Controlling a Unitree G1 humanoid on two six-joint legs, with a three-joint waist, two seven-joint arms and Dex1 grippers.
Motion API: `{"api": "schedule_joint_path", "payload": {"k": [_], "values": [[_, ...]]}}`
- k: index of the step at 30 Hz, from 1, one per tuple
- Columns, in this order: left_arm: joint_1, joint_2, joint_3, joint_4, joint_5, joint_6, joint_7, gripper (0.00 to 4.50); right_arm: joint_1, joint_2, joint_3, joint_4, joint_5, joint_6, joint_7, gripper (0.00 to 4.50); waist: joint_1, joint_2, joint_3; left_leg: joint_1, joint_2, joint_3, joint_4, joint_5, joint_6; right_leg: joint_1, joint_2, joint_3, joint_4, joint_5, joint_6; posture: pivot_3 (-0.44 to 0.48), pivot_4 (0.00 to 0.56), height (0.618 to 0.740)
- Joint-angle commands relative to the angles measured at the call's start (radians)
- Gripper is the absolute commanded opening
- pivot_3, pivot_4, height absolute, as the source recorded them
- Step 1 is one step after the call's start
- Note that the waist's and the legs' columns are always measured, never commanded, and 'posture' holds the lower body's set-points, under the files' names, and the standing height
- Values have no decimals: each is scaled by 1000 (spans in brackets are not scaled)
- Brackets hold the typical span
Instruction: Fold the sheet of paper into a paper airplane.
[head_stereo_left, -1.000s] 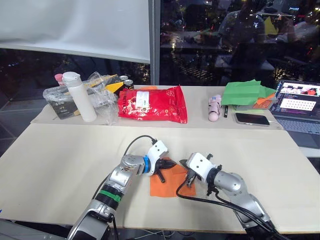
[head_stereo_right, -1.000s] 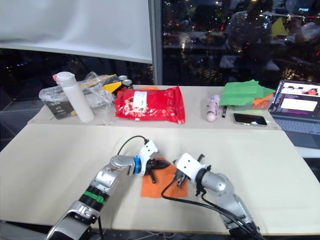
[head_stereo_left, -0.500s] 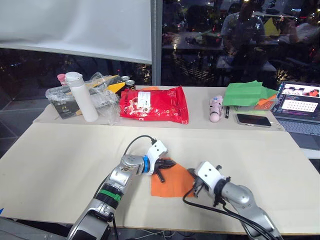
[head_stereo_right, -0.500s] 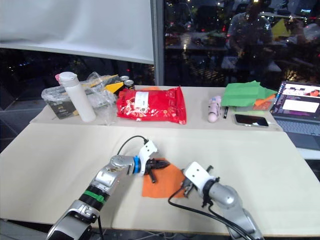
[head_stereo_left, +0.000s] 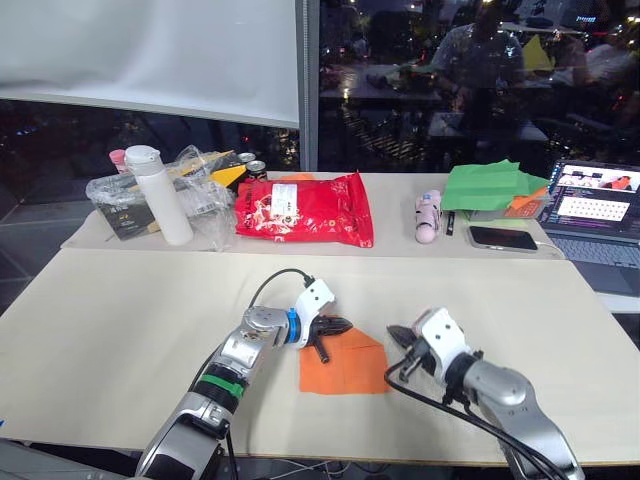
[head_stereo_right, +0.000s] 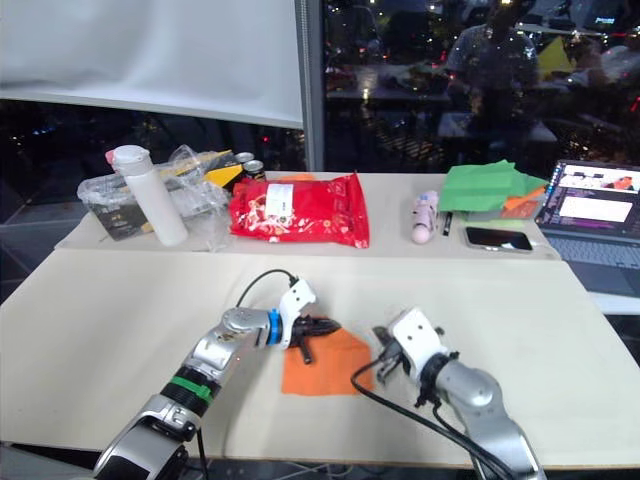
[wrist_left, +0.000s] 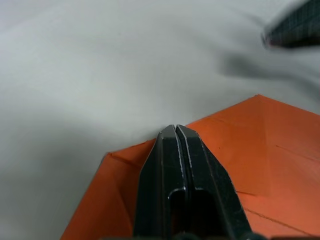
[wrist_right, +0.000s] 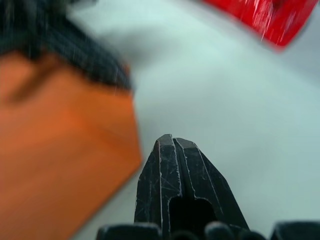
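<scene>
Left gripper (head_stereo_left: 322, 331), fingers closed, presses the thin, limp orange sheet of paper (head_stereo_left: 345, 362); right gripper (head_stereo_left: 405, 341), closed, sits beside it; best gripped at an edge.

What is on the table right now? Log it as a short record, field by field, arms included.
paper: orange sheet of paper, flat on the table, only top right corner folded in
left gripper: fingers shut, pressing on the paper's upper left edge
right gripper: fingers shut, off the paper, just to its right above bare table
back row: white bottle, clear plastic bag, red snack bag, green paper stack, phone, laptop
fold state: nose begun, no wings yet
</scene>
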Motion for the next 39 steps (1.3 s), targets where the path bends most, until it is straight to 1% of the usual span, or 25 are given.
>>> {"api": "schedule_joint_path", "payload": {"k": [1, 4, 7, 11, 12, 15, 16, 18, 20, 22, 26, 30, 31, 34, 39], "values": [[8, 14, -6, -3, 15, 16, -3, 0, -43, 9, 66, 1, -7, 41, 6, 29, 1, 0, 0, 0, 0, 0, 0, 0, 0, 0, 0, 0, 0, 0, 0, 0, 150, 715], [21, 33, -2, -51, 15, 33, -4, 0, -85, 19, 139, 86, -45, 62, -2, 29, -1, 0, 0, -1, 0, 0, -1, 0, 0, -1, 0, 0, -1, 0, 0, 0, 150, 715], [41, 48, 44, -145, -28, 119, 19, 0, -103, 20, 178, 142, -49, 70, 14, 29, -2, 0, 0, -1, 0, 0, -1, 0, 0, -1, 0, 0, 0, 0, 0, 0, 150, 715], [73, 87, 197, -328, -164, 361, 67, 0, -120, 19, 217, 192, -46, 67, 47, 29, -11, -1, 1, 0, 1, 0, -1, 0, 0, -1, 0, 0, 1, 0, 0, 0, 150, 715], [76, 94, 265, -361, -210, 438, 97, 0, -129, 19, 226, 204, -47, 60, 56, 29, -13, -1, 1, 0, 1, 0, -1, 0, 0, -1, 0, 0, 2, 0, 0, 0, 150, 715], [84, 124, 436, -425, -311, 620, 179, 0, -160, 24, 250, 238, -49, 40, 80, 29, -25, -2, 2, 1, 1, -1, -1, 0, 0, -1, 0, 0, 2, 0, 1, 0, 150, 715], [86, 132, 466, -437, -329, 656, 198, 0, -167, 26, 255, 246, -50, 36, 85, 29, -29, -2, 2, 1, 1, -1, -1, 0, 0, 0, 1, 0, 2, 0, 1, 0, 150, 715], [95, 139, 557, -439, -362, 758, 268, 560, -190, 35, 270, 275, -47, 21, 100, 0, -29, -2, 2, 4, 2, -1, -1, 0, 0, 1, 1, 0, 2, -1, 2, 0, 150, 715], [104, 140, 621, -432, -383, 838, 325, 1209, -211, 47, 285, 301, -47, 9, 112, 0, -31, -3, 2, 5, 2, -1, -1, 0, 0, 2, 1, 0, 2, -1, 2, 0, 150, 715], [116, 125, 663, -447, -419, 922, 358, 1814, -226, 56, 296, 319, -48, -1, 123, 0, -28, -3, 2, 5, 2, -1, -1, 0, 0, 2, 1, 0, 2, -1, 2, 0, 150, 715], [176, 50, 706, -557, -527, 1096, 385, 1814, -247, 61, 303, 341, -51, -12, 137, 0, -23, -4, 3, 4, 1, -1, -1, -1, -1, 2, 0, 0, 2, -1, 2, 0, 150, 715], [206, -16, 719, -628, -563, 1235, 429, 1814, -245, 54, 302, 340, -51, -13, 141, 0, -22, -4, 3, 3, 1, -1, -1, -1, -1, 1, 0, 0, 2, -1, 2, 0, 150, 715], [214, -19, 713, -641, -570, 1257, 433, 1814, -243, 52, 302, 338, -53, -12, 140, 0, -22, -4, 3, 3, 1, -1, -1, -1, -1, 2, 0, 0, 2, -1, 1, 0, 150, 715], [237, -6, 682, -667, -574, 1274, 444, 1814, -237, 53, 303, 331, -56, -10, 133, 0, -24, -4, 3, 4, 1, -1, -1, -1, -1, 2, 0, 0, 2, -1, 2, 0, 150, 715], [212, -8, 683, -631, -561, 1272, 472, 1814, -229, 60, 300, 320, -57, -10, 118, 0, -23, -4, 3, 4, 1, -1, -1, -1, -1, 2, 0, 0, 1, -1, 1, 0, 150, 715]]}}
